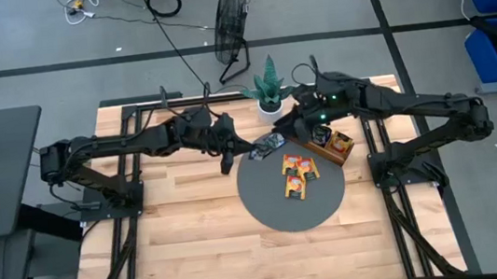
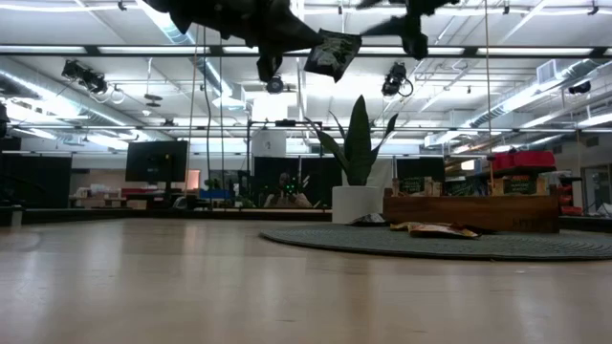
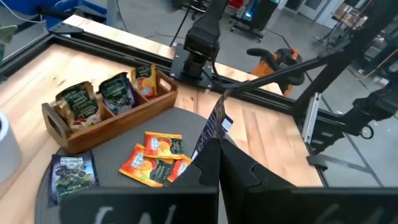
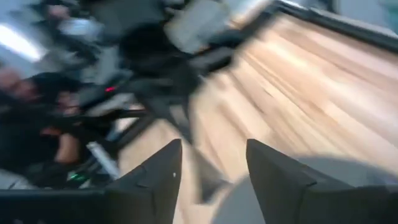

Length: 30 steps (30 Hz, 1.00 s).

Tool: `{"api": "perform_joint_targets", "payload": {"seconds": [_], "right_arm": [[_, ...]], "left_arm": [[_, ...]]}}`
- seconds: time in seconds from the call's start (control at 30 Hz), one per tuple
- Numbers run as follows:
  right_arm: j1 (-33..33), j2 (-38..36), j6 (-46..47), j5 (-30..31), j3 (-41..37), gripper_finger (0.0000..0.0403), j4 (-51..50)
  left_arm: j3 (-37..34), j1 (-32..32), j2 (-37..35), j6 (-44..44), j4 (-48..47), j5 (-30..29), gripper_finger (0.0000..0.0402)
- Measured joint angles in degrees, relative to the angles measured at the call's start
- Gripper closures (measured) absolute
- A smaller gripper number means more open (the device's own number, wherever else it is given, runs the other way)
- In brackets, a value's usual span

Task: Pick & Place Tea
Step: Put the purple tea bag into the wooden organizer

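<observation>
My left gripper is clamped on a dark sachet, held edge-up in the air over the grey mat. My right gripper hangs released nearby, fingers apart. Orange sachets lie on the mat beside the wooden tray.

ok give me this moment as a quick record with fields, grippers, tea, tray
left gripper: shut on a dark tea sachet, held up over the mat's edge
right gripper: open, empty, near the left one
mat: orange sachets lying on it, one dark sachet flat beside the tray
wooden tray: holds dark and orange sachets upright
plant: behind the mat
</observation>
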Motion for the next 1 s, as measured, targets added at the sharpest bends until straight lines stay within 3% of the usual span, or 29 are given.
{"api": "perform_joint_targets", "payload": {"seconds": [0.13, 0.27, 0.4, 0.53, 0.73, 1.0], "right_arm": [[-0.83, 0.02, 7.28, 1.78, 0.00, 0.0228, -6.12], [-1.06, 0.46, 15.04, -3.07, 0.00, 0.0229, -6.47], [0.30, 0.74, 8.62, -9.58, 0.00, 0.0230, 0.25], [2.76, 0.93, 1.97, -6.10, 0.04, 0.0230, 2.67], [4.75, 4.29, -0.06, -4.01, 0.00, 0.0230, 1.22], [9.42, 5.29, -4.99, 6.75, 0.00, 0.0230, 0.03]], "left_arm": [[0.00, -0.22, 0.00, -0.13, 0.01, 0.02, 0.0399], [-0.02, -0.17, 0.00, -2.11, 1.89, -0.22, 0.0399], [-0.02, -0.50, 0.00, -2.34, 3.90, -0.28, 0.0399], [-0.02, -0.59, 0.00, -2.62, 4.31, -0.03, 0.0399], [-0.04, -0.55, 0.00, -2.62, 5.43, 1.43, 0.0399], [-0.04, -0.55, 0.00, -2.62, 5.22, 3.46, 0.0400]]}}
